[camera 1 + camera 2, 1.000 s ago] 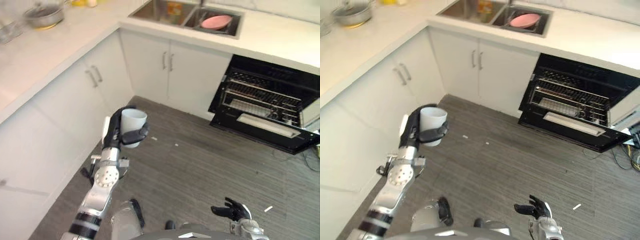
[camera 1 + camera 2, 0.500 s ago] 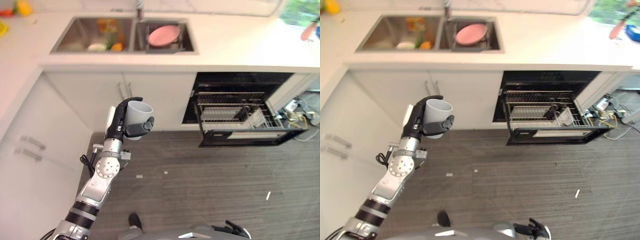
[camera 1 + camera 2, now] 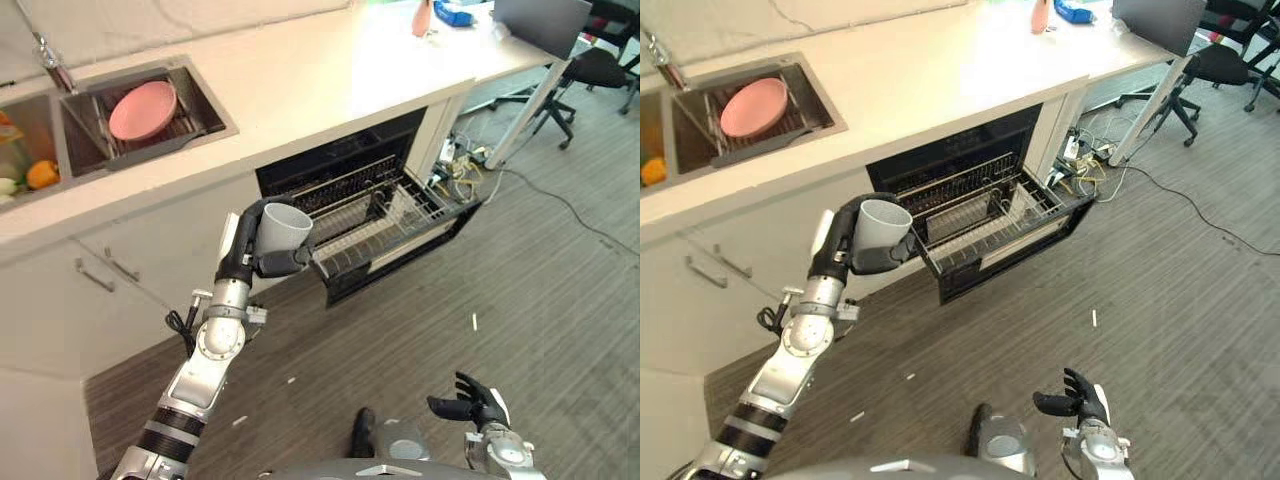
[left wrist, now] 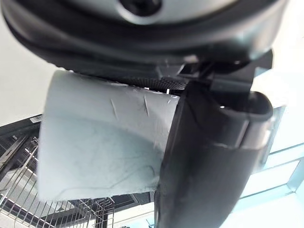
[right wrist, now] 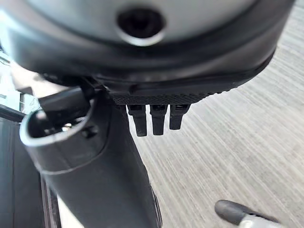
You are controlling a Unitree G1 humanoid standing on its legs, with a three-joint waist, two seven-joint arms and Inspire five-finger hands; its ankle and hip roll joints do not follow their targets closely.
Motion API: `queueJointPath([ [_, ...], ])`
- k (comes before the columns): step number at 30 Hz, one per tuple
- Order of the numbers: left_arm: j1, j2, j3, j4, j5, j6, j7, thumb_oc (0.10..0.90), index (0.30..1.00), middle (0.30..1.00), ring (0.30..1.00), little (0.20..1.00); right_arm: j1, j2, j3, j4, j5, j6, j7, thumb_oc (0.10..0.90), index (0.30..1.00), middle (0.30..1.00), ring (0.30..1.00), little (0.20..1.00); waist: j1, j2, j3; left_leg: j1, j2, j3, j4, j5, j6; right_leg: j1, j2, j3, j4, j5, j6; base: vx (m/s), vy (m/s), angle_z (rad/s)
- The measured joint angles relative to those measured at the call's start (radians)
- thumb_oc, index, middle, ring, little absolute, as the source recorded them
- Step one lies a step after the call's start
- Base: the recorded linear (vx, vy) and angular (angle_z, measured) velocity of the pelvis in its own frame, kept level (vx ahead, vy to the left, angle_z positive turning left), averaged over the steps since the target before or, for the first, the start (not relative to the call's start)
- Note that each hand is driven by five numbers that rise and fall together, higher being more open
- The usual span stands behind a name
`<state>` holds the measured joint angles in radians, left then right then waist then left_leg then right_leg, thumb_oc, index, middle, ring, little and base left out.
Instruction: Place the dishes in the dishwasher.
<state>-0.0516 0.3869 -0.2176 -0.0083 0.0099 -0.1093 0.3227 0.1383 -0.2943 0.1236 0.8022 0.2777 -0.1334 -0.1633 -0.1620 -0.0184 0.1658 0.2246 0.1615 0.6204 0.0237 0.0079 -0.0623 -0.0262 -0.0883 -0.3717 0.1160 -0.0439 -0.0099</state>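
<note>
My left hand (image 3: 243,258) is shut on a white cup (image 3: 283,232), held upright at chest height just left of the dishwasher's pulled-out wire rack (image 3: 385,220). Its wrist view has the thumb (image 4: 209,156) wrapped across the cup (image 4: 99,137), with rack wires behind it. The dishwasher (image 3: 340,170) stands open under the counter. A pink plate (image 3: 142,109) leans in the sink's drying rack. My right hand (image 3: 470,403) hangs low over the floor with relaxed, straight fingers (image 5: 152,118) and nothing in it.
The white counter (image 3: 330,70) runs along the back, with a sink (image 3: 60,130) holding fruit at the left. White cabinet doors (image 3: 100,280) stand left of the dishwasher. Cables (image 3: 470,160) and office chairs (image 3: 600,70) are at the far right. Grey wood floor (image 3: 520,280) lies open before the dishwasher.
The camera has swung right, so the dishwasher now sits at centre and close to the cup. My left hand still holds the cup. The right hand shows more fully at the bottom.
</note>
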Motion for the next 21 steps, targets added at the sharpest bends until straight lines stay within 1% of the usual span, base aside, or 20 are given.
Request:
queueJointPath([
  [1, 0.000, 0.000, 0.000, 0.000, 0.000, 0.000, 0.000, 0.400, 0.300, 0.300, 0.300, 0.300, 0.000, 0.000, 0.000, 0.000, 0.000, 0.000, 0.000, 0.800, 0.900, 0.900, 0.900, 0.900, 0.000, 0.000, 0.000, 0.000, 0.000, 0.000, 0.000, 0.000, 0.000, 0.000, 0.000, 0.000, 0.000, 0.000, 0.000, 0.03, -0.057, -0.56],
  [2, 0.016, -0.003, 0.006, 0.001, 0.000, -0.002, 0.002, 0.400, 0.300, 0.300, 0.300, 0.300, 0.017, -0.023, 0.003, -0.086, 0.000, -0.004, -0.002, 0.800, 0.900, 0.900, 0.900, 0.900, 0.002, -0.010, -0.007, -0.032, 0.015, -0.004, 0.100, -0.049, -0.058, 0.085, -0.014, 0.032, -0.113, 0.036, -0.005, 0.02, -0.049, -0.21],
  [3, 0.016, -0.003, 0.006, 0.001, 0.000, -0.002, 0.002, 0.400, 0.300, 0.300, 0.300, 0.300, 0.017, -0.023, 0.003, -0.086, 0.000, -0.004, -0.002, 0.800, 0.900, 0.900, 0.900, 0.900, 0.002, -0.010, -0.007, -0.032, 0.015, -0.004, 0.100, -0.049, -0.058, 0.085, -0.014, 0.032, -0.113, 0.036, -0.005, 0.06, -0.158, -0.31],
  [4, 0.016, -0.010, 0.006, -0.012, 0.000, -0.005, 0.002, 0.400, 0.300, 0.300, 0.300, 0.300, 0.013, -0.078, -0.016, -0.166, -0.001, -0.001, -0.005, 0.800, 0.900, 0.900, 0.900, 0.900, -0.012, 0.036, -0.016, -0.042, -0.006, 0.001, -0.044, 0.005, -0.050, 0.085, -0.001, 0.035, -0.125, 0.038, -0.001, 0.04, -0.109, -0.10],
  [5, 0.016, -0.010, 0.006, -0.012, 0.000, -0.005, 0.002, 0.400, 0.300, 0.300, 0.300, 0.300, 0.013, -0.078, -0.016, -0.166, -0.001, -0.001, -0.005, 0.800, 0.900, 0.900, 0.900, 0.900, -0.012, 0.036, -0.016, -0.042, -0.006, 0.001, -0.044, 0.005, -0.050, 0.085, -0.001, 0.035, -0.125, 0.038, -0.001, -0.02, -0.267, -0.31],
  [6, 0.023, -0.015, 0.021, -0.022, 0.001, -0.016, 0.005, 0.400, 0.300, 0.300, 0.300, 0.300, 0.024, -0.141, -0.051, -0.272, -0.002, -0.010, -0.004, 0.800, 0.900, 0.900, 0.900, 0.900, -0.019, 0.083, -0.015, -0.056, 0.016, 0.025, -0.024, 0.086, -0.043, 0.088, 0.022, 0.051, -0.108, 0.022, 0.011, -0.09, -0.111, -0.58],
  [7, 0.024, -0.024, 0.055, -0.015, -0.001, -0.024, 0.026, 0.400, 0.300, 0.300, 0.300, 0.300, 0.001, -0.133, -0.088, -0.334, -0.001, -0.018, -0.019, 0.800, 0.900, 0.900, 0.900, 0.900, 0.002, 0.041, -0.002, -0.125, 0.061, 0.016, 0.176, 0.107, -0.076, -0.009, -0.001, 0.021, 0.062, -0.054, -0.002, -0.09, -0.111, -0.58],
  [8, 0.024, -0.024, 0.055, -0.015, -0.001, -0.024, 0.026, 0.400, 0.300, 0.300, 0.300, 0.300, 0.001, -0.133, -0.088, -0.334, -0.001, -0.018, -0.019, 0.800, 0.900, 0.900, 0.900, 0.900, 0.002, 0.041, -0.002, -0.125, 0.061, 0.016, 0.176, 0.107, -0.076, -0.009, -0.001, 0.021, 0.062, -0.054, -0.002, -0.01, 0.263, -0.40],
  [9, -0.007, 0.014, 0.090, -0.003, -0.002, -0.036, 0.046, 0.400, 0.300, 0.300, 0.300, 0.300, -0.002, -0.103, -0.106, -0.413, -0.005, -0.024, -0.021, 0.800, 0.900, 0.900, 0.900, 0.900, 0.024, -0.109, 0.002, -0.300, 0.130, -0.007, 0.566, 0.228, -0.209, -0.015, -0.004, 0.029, -0.023, -0.013, -0.134, 0.02, 0.216, -0.04],
  [10, -0.007, 0.014, 0.090, -0.003, -0.002, -0.036, 0.046, 0.400, 0.300, 0.300, 0.300, 0.300, -0.002, -0.103, -0.106, -0.413, -0.005, -0.024, -0.021, 0.800, 0.900, 0.900, 0.900, 0.900, 0.024, -0.109, 0.002, -0.300, 0.130, -0.007, 0.566, 0.228, -0.209, -0.015, -0.004, 0.029, -0.023, -0.013, -0.134, 0.00, 0.224, -0.71],
  [11, 0.013, -0.013, 0.106, 0.000, -0.012, -0.034, 0.081, 0.400, 0.300, 0.300, 0.300, 0.300, -0.045, -0.138, -0.119, -0.447, -0.017, -0.035, -0.041, 0.800, 0.900, 0.900, 0.900, 0.900, 0.052, -0.097, 0.021, -0.364, 0.136, -0.178, 0.583, 0.119, -0.188, -0.013, 0.028, 0.097, -0.043, 0.025, -0.086, 0.07, 0.165, -1.27],
  [12, 0.038, -0.006, 0.106, 0.001, -0.012, -0.027, 0.084, 0.400, 0.300, 0.300, 0.300, 0.300, -0.072, -0.147, -0.143, -0.495, -0.030, -0.046, -0.047, 0.800, 0.900, 0.900, 0.900, 0.900, 0.059, -0.072, 0.020, -0.305, 0.103, -0.208, 0.292, 0.050, -0.137, 0.007, 0.056, 0.122, -0.071, 0.035, 0.052, 0.09, 0.201, -1.40],
  [13, 0.035, -0.015, 0.101, 0.001, -0.008, -0.029, 0.092, 0.400, 0.300, 0.300, 0.300, 0.300, -0.077, -0.149, -0.147, -0.514, -0.033, -0.066, -0.058, 0.800, 0.900, 0.900, 0.900, 0.900, 0.041, -0.057, 0.027, -0.270, 0.091, -0.208, 0.164, 0.084, -0.106, 0.013, 0.073, 0.130, -0.052, 0.024, 0.146, 0.12, 0.237, -1.04],
  [14, 0.024, -0.038, 0.091, 0.002, -0.007, -0.029, 0.105, 0.400, 0.300, 0.300, 0.300, 0.300, -0.098, -0.165, -0.154, -0.524, -0.033, -0.080, -0.064, 0.800, 0.900, 0.900, 0.900, 0.900, 0.037, 0.022, 0.052, -0.261, 0.144, -0.263, 0.121, 0.126, -0.102, -0.012, 0.129, 0.181, 0.027, 0.039, 0.275, 0.07, 0.125, -0.72],
  [15, 0.007, -0.082, 0.090, 0.003, -0.002, -0.034, 0.101, 0.400, 0.300, 0.300, 0.300, 0.300, -0.099, -0.202, -0.153, -0.584, -0.015, -0.080, -0.061, 0.800, 0.900, 0.900, 0.900, 0.900, 0.033, 0.106, 0.071, -0.272, 0.210, -0.283, 0.102, 0.212, -0.024, -0.071, 0.158, 0.209, 0.169, -0.011, 0.129, 0.10, 0.131, -0.39],
  [16, -0.020, -0.109, 0.079, 0.002, 0.002, -0.040, 0.092, 0.400, 0.300, 0.300, 0.300, 0.300, -0.035, -0.243, -0.177, -0.669, 0.003, -0.095, -0.055, 0.800, 0.900, 0.900, 0.900, 0.900, 0.007, 0.111, 0.044, -0.294, 0.185, -0.272, 0.085, 0.290, -0.034, -0.052, 0.092, 0.203, 0.122, -0.094, -0.053, 0.12, 0.141, 0.30],
  [17, -0.031, -0.146, 0.047, 0.009, 0.003, -0.037, 0.077, 0.400, 0.300, 0.300, 0.300, 0.300, 0.001, -0.234, -0.217, -0.667, 0.015, -0.107, -0.045, 0.800, 0.900, 0.900, 0.900, 0.900, -0.026, 0.132, 0.033, -0.256, 0.182, -0.253, 0.013, 0.238, -0.071, -0.026, 0.083, 0.112, 0.098, -0.087, -0.063, 0.09, 0.098, 0.45],
  [18, -0.026, -0.144, 0.035, -0.014, 0.004, -0.038, 0.065, 0.400, 0.300, 0.300, 0.300, 0.300, 0.005, -0.206, -0.222, -0.666, 0.047, -0.083, -0.049, 0.800, 0.900, 0.900, 0.900, 0.900, -0.016, 0.107, 0.018, -0.200, 0.135, -0.238, -0.043, 0.217, -0.100, -0.011, 0.069, 0.100, 0.073, -0.078, -0.064, 0.06, 0.094, 0.27],
  [19, -0.026, -0.140, 0.034, -0.032, 0.004, -0.038, 0.062, 0.400, 0.300, 0.300, 0.300, 0.300, 0.005, -0.187, -0.222, -0.680, 0.067, -0.078, -0.048, 0.800, 0.900, 0.900, 0.900, 0.900, -0.016, 0.092, 0.008, -0.172, 0.117, -0.223, -0.063, 0.204, -0.116, 0.009, 0.069, 0.094, 0.035, -0.060, -0.065, 0.04, 0.062, 0.00],
  [21, -0.044, -0.126, 0.028, -0.046, 0.007, -0.058, 0.062, 0.400, 0.300, 0.300, 0.300, 0.300, 0.018, -0.175, -0.216, -0.746, 0.078, -0.083, -0.037, 0.800, 0.900, 0.900, 0.900, 0.900, -0.016, 0.078, -0.006, -0.130, 0.096, -0.209, -0.074, 0.209, -0.109, 0.031, 0.073, 0.074, -0.007, -0.040, -0.065, 0.05, 0.087, 0.33],
])
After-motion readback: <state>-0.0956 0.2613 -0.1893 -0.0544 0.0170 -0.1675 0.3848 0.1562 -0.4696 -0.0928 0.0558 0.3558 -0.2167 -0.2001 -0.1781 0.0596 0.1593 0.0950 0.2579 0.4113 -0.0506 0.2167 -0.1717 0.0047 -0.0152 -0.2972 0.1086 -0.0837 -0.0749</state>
